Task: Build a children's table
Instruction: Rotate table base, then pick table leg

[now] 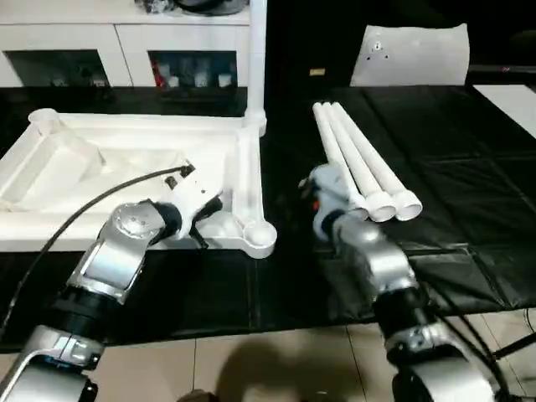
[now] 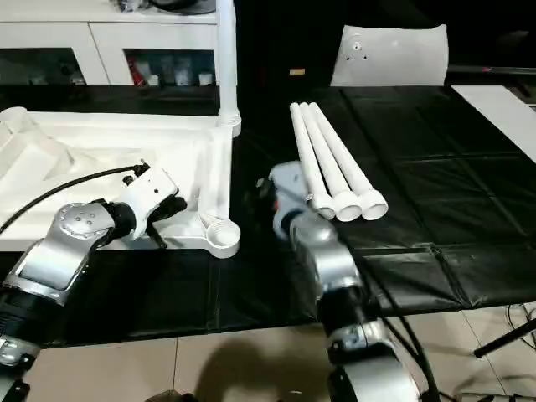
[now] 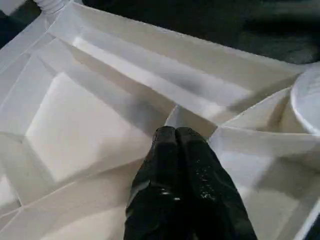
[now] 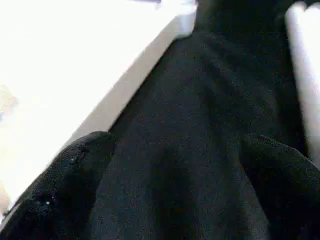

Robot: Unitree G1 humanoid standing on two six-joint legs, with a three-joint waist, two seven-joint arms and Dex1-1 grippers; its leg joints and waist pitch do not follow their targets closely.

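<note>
while tabletop [image 1: 126, 159] lies under left hand [image 3: 176, 137] — legs [image 1: 360, 163] beside right hand [image 4: 175, 165]

The rectangular plastic tabletop [image 1: 126, 180] is plain white, its ribbed underside shaded pale grey, and the three long tube legs [image 1: 360, 163] lying beside it and the one standing in its far corner socket [image 1: 256, 59] are the same white. They rest on a black surface [image 1: 452, 151] crossed by faint crease lines. Both forearms are silver, and the left end effector [image 3: 175, 137] and right end effector [image 4: 180, 185] have glossy black fingers.
</note>
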